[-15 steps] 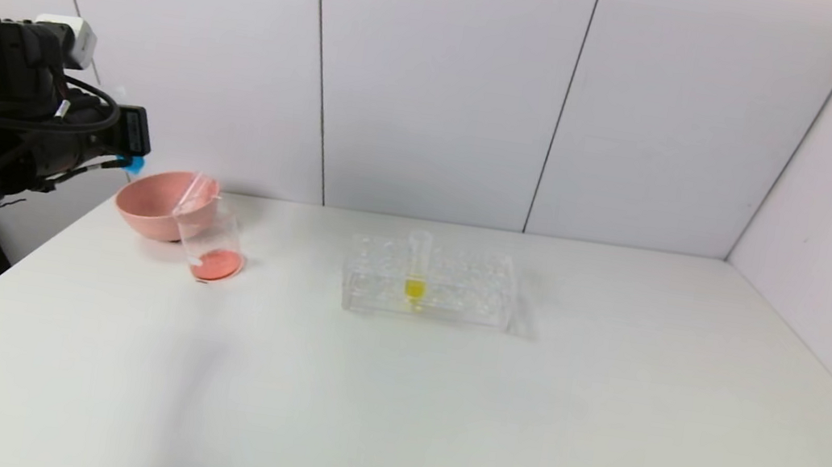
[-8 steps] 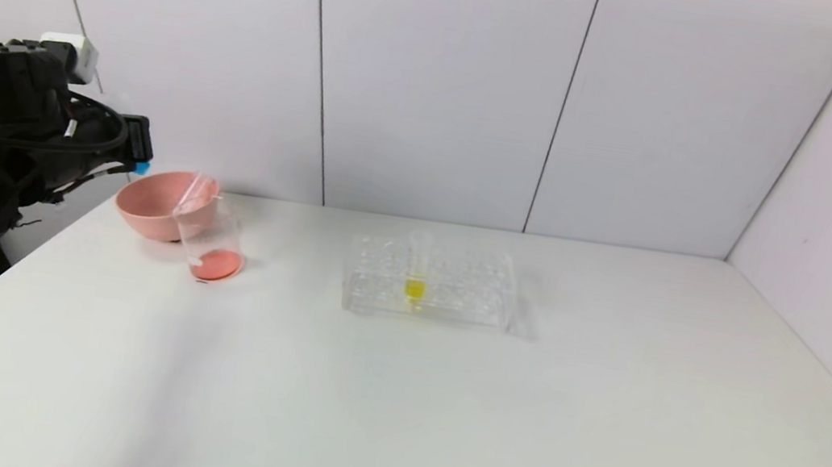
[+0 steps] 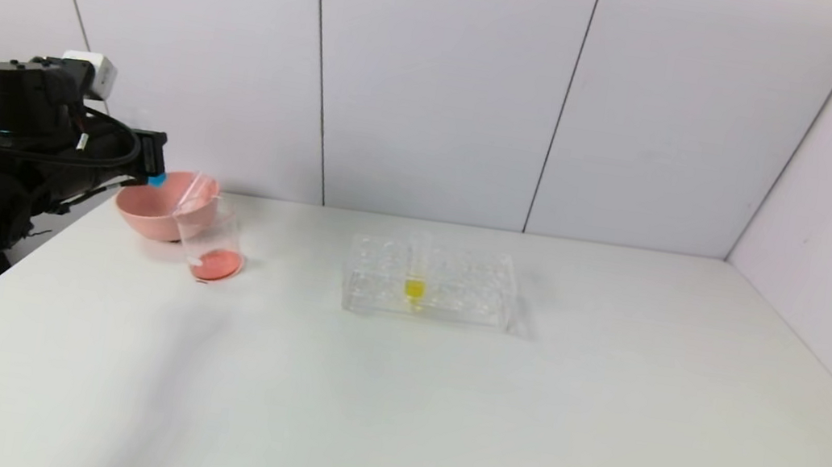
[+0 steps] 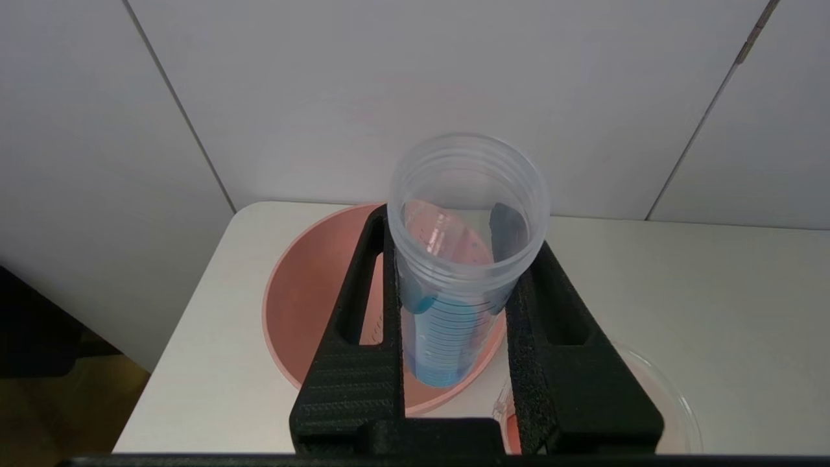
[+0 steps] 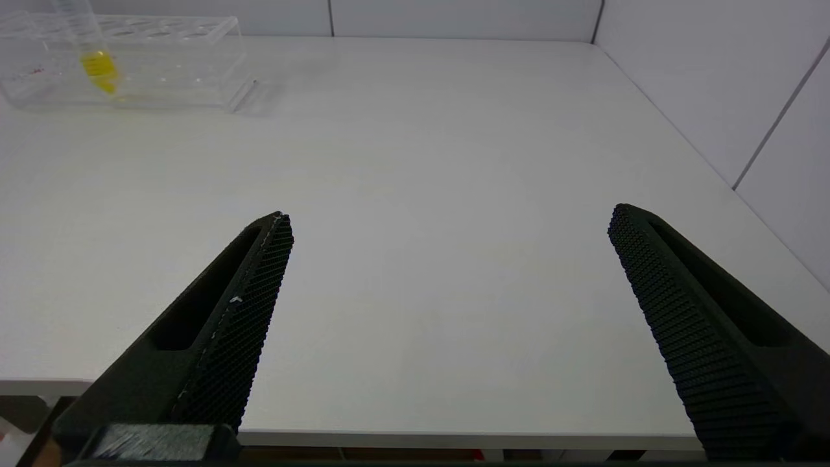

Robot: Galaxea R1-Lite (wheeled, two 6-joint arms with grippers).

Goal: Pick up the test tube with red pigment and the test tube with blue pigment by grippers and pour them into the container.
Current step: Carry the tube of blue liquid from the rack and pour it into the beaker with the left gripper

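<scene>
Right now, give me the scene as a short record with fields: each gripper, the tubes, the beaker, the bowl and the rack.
left gripper: shut on the blue-pigment test tube, above the pink bowl
right gripper: open, holding nothing, low over the white table
beaker: beside the bowl, red pigment at the bottom, an emptied tube leaning inside
tube rack: mid-table, holds one yellow-pigment test tube

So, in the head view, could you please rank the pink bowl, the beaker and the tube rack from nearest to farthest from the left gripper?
From the left gripper, shut on the blue tube:
1. Pink bowl, just under it.
2. Beaker, right of the bowl.
3. Tube rack, mid-table, farthest.
</scene>
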